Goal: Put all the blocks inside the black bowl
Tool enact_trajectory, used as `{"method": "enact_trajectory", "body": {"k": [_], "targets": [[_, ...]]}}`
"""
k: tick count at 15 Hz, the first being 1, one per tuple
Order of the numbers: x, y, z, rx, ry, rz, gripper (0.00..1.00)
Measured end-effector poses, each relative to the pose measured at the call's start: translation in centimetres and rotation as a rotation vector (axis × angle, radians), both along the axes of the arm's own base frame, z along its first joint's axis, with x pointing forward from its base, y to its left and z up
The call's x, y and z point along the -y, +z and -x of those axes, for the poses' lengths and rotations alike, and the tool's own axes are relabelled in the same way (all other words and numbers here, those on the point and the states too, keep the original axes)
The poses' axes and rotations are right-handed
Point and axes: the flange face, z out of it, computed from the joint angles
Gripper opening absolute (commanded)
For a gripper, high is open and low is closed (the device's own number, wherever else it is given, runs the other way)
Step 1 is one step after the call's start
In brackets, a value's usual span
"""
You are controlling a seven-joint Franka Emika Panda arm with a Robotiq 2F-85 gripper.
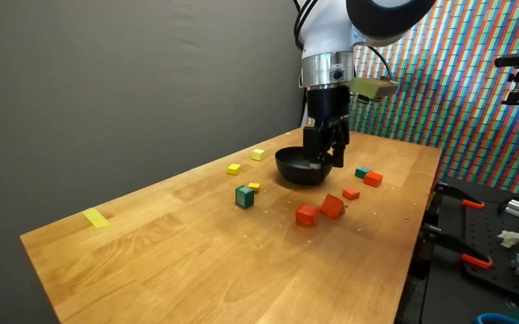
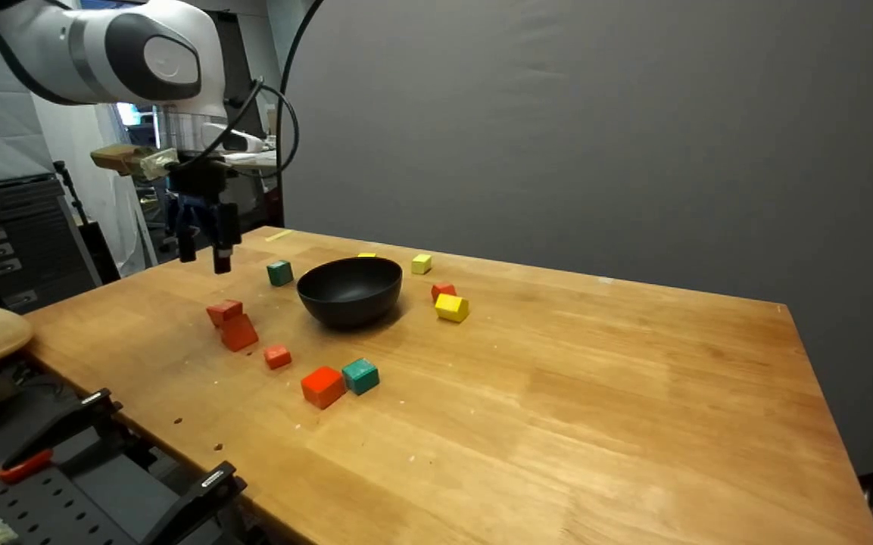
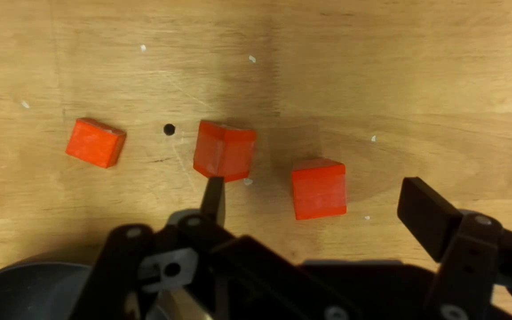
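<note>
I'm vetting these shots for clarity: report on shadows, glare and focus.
In an exterior view, a soft shadow falls beside the bowl, and the table shows a pale sheen toward the camera; in the wrist view, the gripper looks slightly blurred, the red blocks crisper.

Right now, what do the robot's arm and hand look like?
The arm is white and rounded, with dark grey patches and a shiny silver collar. Black cables loop beside it, and an olive-tan box sticks out. The hand is black, with two chunky fingers and round bolts.
</note>
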Motion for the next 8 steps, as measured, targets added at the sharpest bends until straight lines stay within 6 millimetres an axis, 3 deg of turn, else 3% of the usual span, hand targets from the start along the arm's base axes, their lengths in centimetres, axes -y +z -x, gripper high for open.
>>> {"method": "enact_trajectory", "body": {"k": [5, 8], "targets": [[-1.5, -5.3, 0.3, -0.005, 0.0, 0.044, 1.0], [-1.6, -7.8, -0.5, -0.029, -0.007, 0.066, 1.0]]}}
